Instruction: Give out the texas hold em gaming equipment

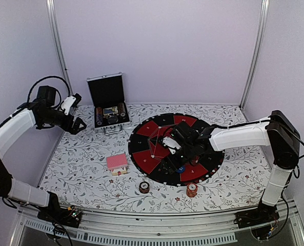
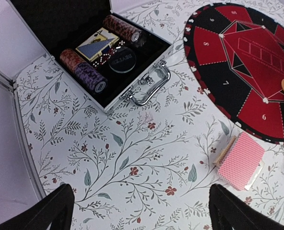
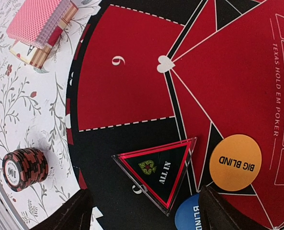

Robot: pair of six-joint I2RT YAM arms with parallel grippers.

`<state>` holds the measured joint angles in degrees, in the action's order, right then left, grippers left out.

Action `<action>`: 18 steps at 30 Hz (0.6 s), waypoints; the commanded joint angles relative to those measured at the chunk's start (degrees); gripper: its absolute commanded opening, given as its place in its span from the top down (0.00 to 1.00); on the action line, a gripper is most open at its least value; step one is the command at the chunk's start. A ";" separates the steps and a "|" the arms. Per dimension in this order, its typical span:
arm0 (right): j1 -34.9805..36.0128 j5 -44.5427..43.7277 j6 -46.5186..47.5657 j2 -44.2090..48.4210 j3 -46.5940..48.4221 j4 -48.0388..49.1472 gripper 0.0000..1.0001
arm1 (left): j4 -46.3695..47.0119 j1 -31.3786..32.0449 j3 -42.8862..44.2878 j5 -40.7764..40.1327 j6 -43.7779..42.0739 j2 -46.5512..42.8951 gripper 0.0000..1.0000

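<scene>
The pink-backed card deck (image 1: 117, 163) lies on its small box on the tablecloth left of the round poker mat (image 1: 141, 145); it also shows in the left wrist view (image 2: 241, 160) and the right wrist view (image 3: 41, 21). Two striped chip stacks (image 1: 144, 187) (image 1: 191, 190) stand at the front; one shows in the right wrist view (image 3: 24, 167). On the mat lie an orange BIG BLIND button (image 3: 235, 163), a blue button (image 3: 192, 215) and a triangular ALL IN marker (image 3: 158, 167). My right gripper (image 3: 144, 218) hovers open over the marker. My left gripper (image 2: 142, 218) is open and empty above the cloth.
The silver-edged black case (image 1: 109, 105) stands open at the back left, holding chip rolls (image 2: 84, 69), a blue-backed deck and a clear dealer disc. Its handle (image 2: 144, 91) faces the front. White walls enclose the table.
</scene>
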<state>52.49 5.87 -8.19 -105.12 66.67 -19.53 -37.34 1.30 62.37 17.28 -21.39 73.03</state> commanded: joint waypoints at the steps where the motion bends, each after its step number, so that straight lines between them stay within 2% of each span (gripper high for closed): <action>1: 0.48 -0.62 1.40 -1.33 -0.75 -1.37 0.22 | -1.11 0.80 2.32 0.76 -0.50 0.35 0.00; 10: 0.88 -1.70 2.38 -3.27 -2.13 -0.96 0.25 | -2.68 1.89 4.06 1.33 -0.48 0.57 0.00; 18: 1.22 -2.35 3.25 -3.97 -1.80 -0.78 0.32 | -3.08 2.74 4.92 0.52 -0.51 0.49 0.00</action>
<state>52.97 4.54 -5.93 -107.55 65.06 -20.14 -39.07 3.31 65.43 17.56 -21.43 73.19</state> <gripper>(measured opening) 0.693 0.993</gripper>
